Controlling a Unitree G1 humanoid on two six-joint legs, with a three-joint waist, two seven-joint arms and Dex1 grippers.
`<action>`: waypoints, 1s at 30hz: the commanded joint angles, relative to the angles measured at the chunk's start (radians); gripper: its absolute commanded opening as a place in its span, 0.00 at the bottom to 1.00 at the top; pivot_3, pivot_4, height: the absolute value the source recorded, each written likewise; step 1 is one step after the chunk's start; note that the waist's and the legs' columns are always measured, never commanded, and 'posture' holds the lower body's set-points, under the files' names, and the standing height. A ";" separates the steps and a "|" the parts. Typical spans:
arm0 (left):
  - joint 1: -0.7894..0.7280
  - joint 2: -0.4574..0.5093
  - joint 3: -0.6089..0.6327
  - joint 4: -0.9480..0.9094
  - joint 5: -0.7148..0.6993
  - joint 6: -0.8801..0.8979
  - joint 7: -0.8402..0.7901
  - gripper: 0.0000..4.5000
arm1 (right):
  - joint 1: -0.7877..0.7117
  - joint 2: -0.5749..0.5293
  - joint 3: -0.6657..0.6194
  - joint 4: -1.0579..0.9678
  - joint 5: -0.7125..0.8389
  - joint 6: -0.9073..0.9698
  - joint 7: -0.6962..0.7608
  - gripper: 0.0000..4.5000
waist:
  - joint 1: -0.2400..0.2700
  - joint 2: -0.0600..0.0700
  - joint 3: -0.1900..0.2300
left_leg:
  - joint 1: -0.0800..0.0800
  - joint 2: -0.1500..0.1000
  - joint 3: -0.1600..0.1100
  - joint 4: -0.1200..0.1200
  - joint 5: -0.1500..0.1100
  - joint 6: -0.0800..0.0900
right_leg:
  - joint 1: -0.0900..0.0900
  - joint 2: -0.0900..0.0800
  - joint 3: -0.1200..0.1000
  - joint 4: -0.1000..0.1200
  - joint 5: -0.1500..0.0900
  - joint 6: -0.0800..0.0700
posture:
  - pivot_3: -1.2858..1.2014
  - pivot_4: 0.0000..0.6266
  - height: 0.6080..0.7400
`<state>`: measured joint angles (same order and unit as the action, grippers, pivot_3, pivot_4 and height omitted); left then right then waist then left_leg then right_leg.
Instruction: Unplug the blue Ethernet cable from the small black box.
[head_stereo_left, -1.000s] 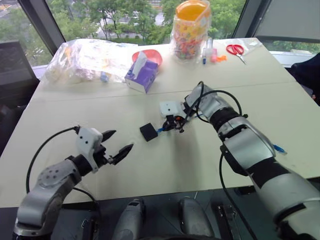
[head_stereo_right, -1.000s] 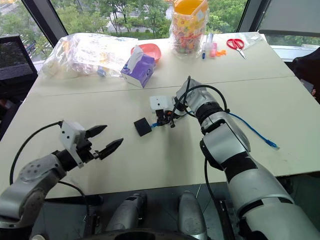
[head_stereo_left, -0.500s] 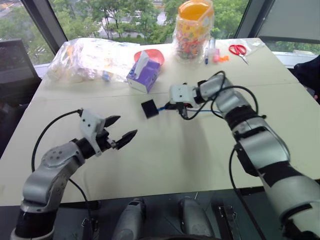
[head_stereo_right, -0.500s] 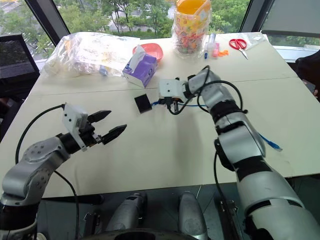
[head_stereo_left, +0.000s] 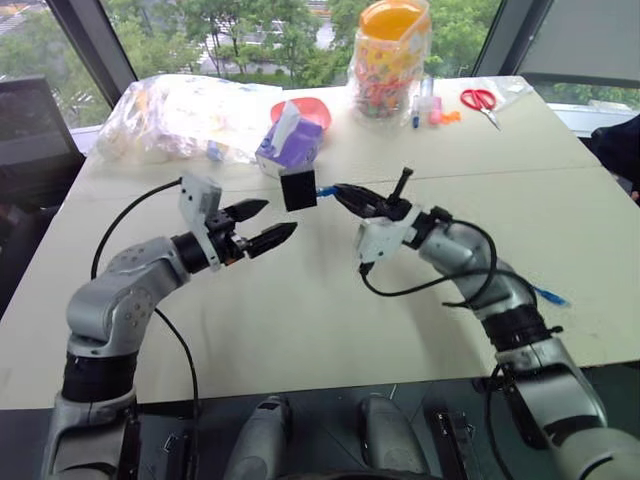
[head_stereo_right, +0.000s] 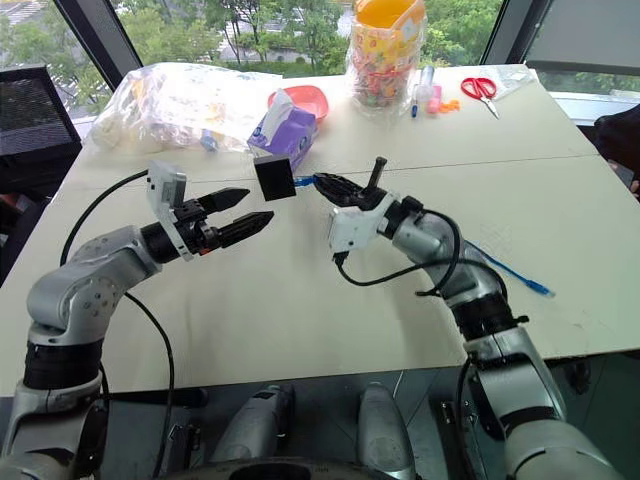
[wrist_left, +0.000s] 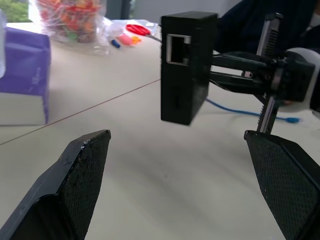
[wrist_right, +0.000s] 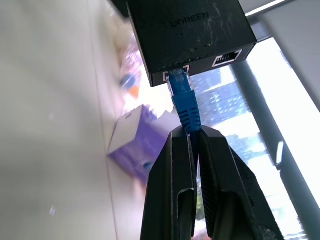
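On the left, the left gripper (head_stereo_left: 266, 224) of two black fingers is held level above the pale table (head_stereo_left: 330, 320) with its fingers spread wide and nothing between them, pointed toward the small matte black plastic box (head_stereo_left: 298, 188). That box hangs in the air just beyond those fingertips, clear of the table, carried only by the thin bright-blue Ethernet cable (wrist_right: 183, 107) plugged into one of its ports; a second port is seen empty beside it. To the right, the cable's blue plug boot is pinched between the closed fingers of the right gripper (head_stereo_left: 345, 193), and the remaining cord trails off over the table toward its far-right edge. The box is judged light and rigid, with smooth sides that may slip, so it is best clamped across two opposite flat faces. The cord is soft; the stiffer boot is the better hold, and the latch tab probably needs pressing.
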<state>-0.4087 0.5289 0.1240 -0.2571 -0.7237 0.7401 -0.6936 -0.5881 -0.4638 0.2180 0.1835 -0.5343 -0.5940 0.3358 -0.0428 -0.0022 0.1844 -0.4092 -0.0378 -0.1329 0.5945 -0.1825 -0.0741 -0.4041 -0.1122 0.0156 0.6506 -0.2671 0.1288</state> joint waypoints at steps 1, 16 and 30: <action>-0.035 0.012 -0.013 -0.004 -0.023 0.017 -0.040 1.00 | 0.014 -0.001 -0.016 -0.092 -0.021 0.023 -0.044 0.01 | 0.000 0.000 0.000 | 0.000 0.000 0.000 0.000 0.000 0.000 | 0.000 0.000 0.001 0.000 0.000 0.000 | 0.52 0.24 0.90; -0.086 0.014 -0.001 0.024 -0.051 0.035 -0.083 1.00 | 0.029 -0.038 0.017 -0.088 -0.024 0.013 -0.040 0.01 | 0.000 -0.007 0.004 | 0.000 0.000 0.000 0.000 0.000 0.000 | 0.001 0.000 0.000 -0.001 -0.001 -0.002 | 0.52 0.24 0.90; -0.072 0.001 -0.021 0.044 -0.035 0.005 -0.101 0.11 | 0.036 -0.030 0.037 -0.108 -0.010 0.015 -0.024 0.00 | 0.000 -0.008 0.005 | 0.000 0.000 0.000 0.000 0.000 0.000 | 0.001 0.000 0.000 -0.001 -0.001 -0.002 | 0.52 0.24 0.90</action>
<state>-0.4756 0.5308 0.0935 -0.1987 -0.7607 0.7693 -0.7892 -0.5441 -0.4991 0.2522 0.1191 -0.5720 -0.5703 0.3122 -0.0426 -0.0101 0.1892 -0.4089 -0.0377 -0.1325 0.5947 -0.1825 -0.0742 -0.4035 -0.1123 0.0161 0.6499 -0.2682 0.1265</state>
